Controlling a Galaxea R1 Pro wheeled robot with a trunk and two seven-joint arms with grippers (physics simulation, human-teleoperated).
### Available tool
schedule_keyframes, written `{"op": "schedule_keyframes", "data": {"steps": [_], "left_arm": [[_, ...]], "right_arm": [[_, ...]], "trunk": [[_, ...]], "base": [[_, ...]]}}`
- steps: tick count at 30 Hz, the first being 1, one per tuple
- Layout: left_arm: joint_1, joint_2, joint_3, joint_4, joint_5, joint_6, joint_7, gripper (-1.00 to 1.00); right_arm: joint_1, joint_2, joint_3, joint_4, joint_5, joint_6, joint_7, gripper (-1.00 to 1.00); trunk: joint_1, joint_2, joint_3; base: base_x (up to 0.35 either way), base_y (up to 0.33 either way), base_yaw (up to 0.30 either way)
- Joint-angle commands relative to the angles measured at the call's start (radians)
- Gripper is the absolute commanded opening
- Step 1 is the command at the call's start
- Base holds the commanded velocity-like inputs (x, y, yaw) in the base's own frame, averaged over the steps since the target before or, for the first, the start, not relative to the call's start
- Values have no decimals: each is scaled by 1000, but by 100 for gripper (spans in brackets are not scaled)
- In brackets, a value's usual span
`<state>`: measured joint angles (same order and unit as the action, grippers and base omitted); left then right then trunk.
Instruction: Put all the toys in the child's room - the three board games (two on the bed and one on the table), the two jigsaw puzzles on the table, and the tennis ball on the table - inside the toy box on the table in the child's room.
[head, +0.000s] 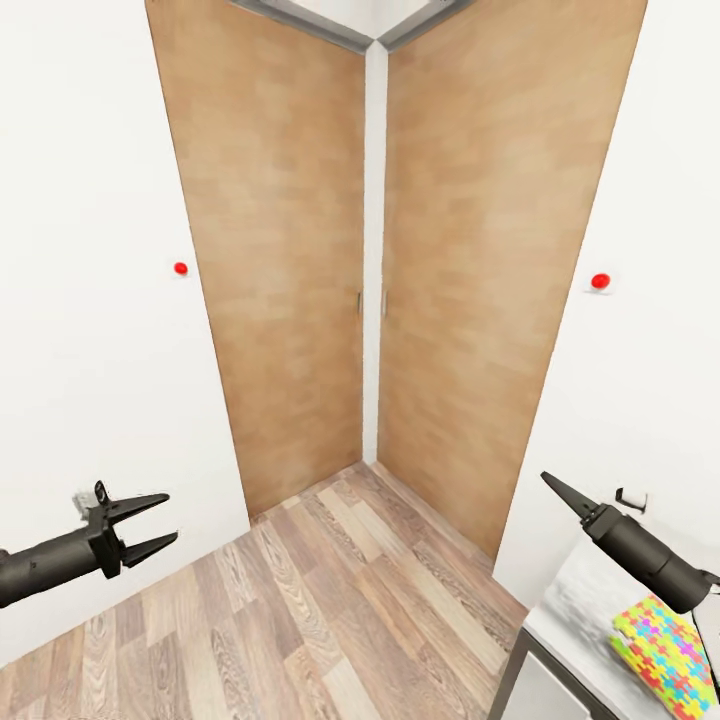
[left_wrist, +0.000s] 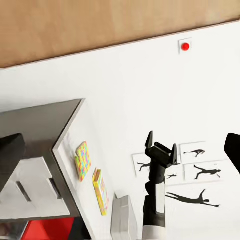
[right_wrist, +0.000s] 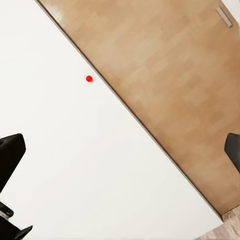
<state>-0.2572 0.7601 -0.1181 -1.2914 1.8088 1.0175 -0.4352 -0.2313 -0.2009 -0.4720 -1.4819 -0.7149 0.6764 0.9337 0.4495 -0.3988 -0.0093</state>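
The robot faced a corner fitted with two wooden wardrobe doors (head: 370, 250), white walls to either side, each carrying a small red button (head: 600, 281). The wood-plank floor (head: 330, 600) ran up to the doors.

The left tool (head: 150, 522) hung near the floor line, well apart from the doors, its fingers spread and carrying nothing. The right tool (head: 560, 488) hovered above the near end of the bench (head: 570, 610); its fingers showed edge-on as a single point, so I cannot tell whether it was released or clenched. Nothing was seen in it.

One jigsaw puzzle (head: 665, 655) lay flat on the bench, just beneath the right arm. In the left wrist view, two puzzles (left_wrist: 83, 160) lay apart on the bench top, with a grey bin, judged to be the toy box (left_wrist: 124, 217), beyond them. The dancer-like silhouette pictures (left_wrist: 200, 165) hung on the wall past the bench.

Assessment: no toy appeared to be in hand. Risks noted: the right arm sat close over the puzzle and bench edge, so turning the base could sweep the puzzle off. A thin flat board offers little purchase; a pinch from above may slip.
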Motion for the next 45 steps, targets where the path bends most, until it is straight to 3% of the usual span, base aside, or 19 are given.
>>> {"op": "schedule_keyframes", "data": {"steps": [1, 6, 13, 24, 33, 45], "left_arm": [[-3, 1, -2, 1, -28, 0, -4, 100], [-9, -2, 1, 1, -124, -9, 11, 100], [-10, -22, 2, 2, -160, -21, 21, 100], [-10, -31, 3, 1, -166, -23, 33, 100], [-10, -35, 3, -2, -166, -25, 24, 100], [-10, -60, 4, -3, -167, -26, 24, 100]], "right_arm": [[0, 0, 4, 0, -4, 6, -1, 100], [0, -1, 35, 12, -2, 4, -16, 100], [-1, -1, 50, 49, 5, 3, -64, 100], [-1, 0, 52, 65, 53, 4, -94, 100], [-2, 0, 51, 66, 60, 4, -96, 100], [-2, 0, 51, 64, 61, 4, -98, 100]], "trunk": [[1, -1, 0], [1, -1, 6], [1, -1, 14], [1, -1, 26], [1, -1, 36], [1, -1, 49]], "base": [[0, 0, 226], [0, 0, 226], [0, 0, 226], [0, 0, 226], [0, 0, 226], [0, 0, 214]]}}
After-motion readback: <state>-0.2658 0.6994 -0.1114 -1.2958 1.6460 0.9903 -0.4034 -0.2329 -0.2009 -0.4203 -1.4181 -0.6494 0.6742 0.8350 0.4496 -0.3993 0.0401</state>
